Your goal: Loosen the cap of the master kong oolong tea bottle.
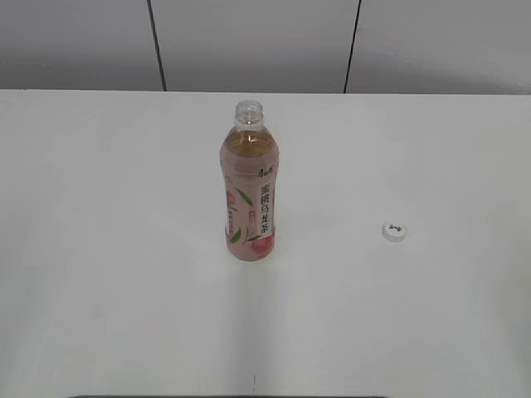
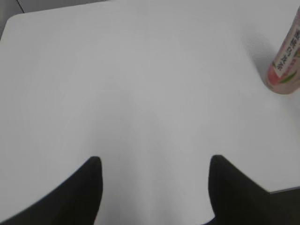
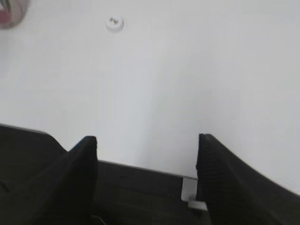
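The master kong oolong tea bottle [image 1: 250, 186] stands upright near the middle of the white table [image 1: 99, 249], its neck open with no cap on it. Its base shows at the right edge of the left wrist view [image 2: 285, 65] and at the top left corner of the right wrist view [image 3: 11, 11]. The white cap [image 1: 395, 230] lies flat on the table to the bottle's right, also far off in the right wrist view [image 3: 114, 22]. My left gripper [image 2: 153, 161] is open and empty, well away from the bottle. My right gripper [image 3: 146, 140] is open and empty at the table's near edge. Neither gripper shows in the exterior view.
The table's front edge, with dark space below it, runs under the right gripper [image 3: 140, 166]. A table corner shows at the left wrist view's lower right [image 2: 274, 190]. A grey panelled wall [image 1: 257, 41] stands behind the table.
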`<state>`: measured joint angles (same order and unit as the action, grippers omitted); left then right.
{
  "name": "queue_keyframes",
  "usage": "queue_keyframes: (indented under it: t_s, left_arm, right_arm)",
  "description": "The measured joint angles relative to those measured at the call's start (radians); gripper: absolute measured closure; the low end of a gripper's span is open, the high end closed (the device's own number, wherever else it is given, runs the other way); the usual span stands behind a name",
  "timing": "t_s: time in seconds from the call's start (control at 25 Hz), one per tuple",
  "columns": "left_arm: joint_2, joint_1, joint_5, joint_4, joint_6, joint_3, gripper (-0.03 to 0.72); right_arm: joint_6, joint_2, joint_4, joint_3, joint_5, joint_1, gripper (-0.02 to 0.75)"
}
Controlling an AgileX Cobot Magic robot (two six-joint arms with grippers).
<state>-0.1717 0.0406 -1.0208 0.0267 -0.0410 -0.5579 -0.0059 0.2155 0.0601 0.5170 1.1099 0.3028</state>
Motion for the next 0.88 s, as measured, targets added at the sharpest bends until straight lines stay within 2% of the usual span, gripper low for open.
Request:
queue_keyframes:
  t_s: [0.28, 0.88]
  left_arm:
    - [0.171, 0.0, -0.003, -0.002, -0.001, 0.0, 0.253]
    - [0.177, 0.005, -0.004, -0.002, -0.002, 0.0, 0.265]
  right_arm:
    - [-0.016, -0.219, -0.007, -0.003, -0.002, 0.0, 0.279]
    - [-0.031, -0.222, -0.009, -0.004, -0.005, 0.0, 0.291]
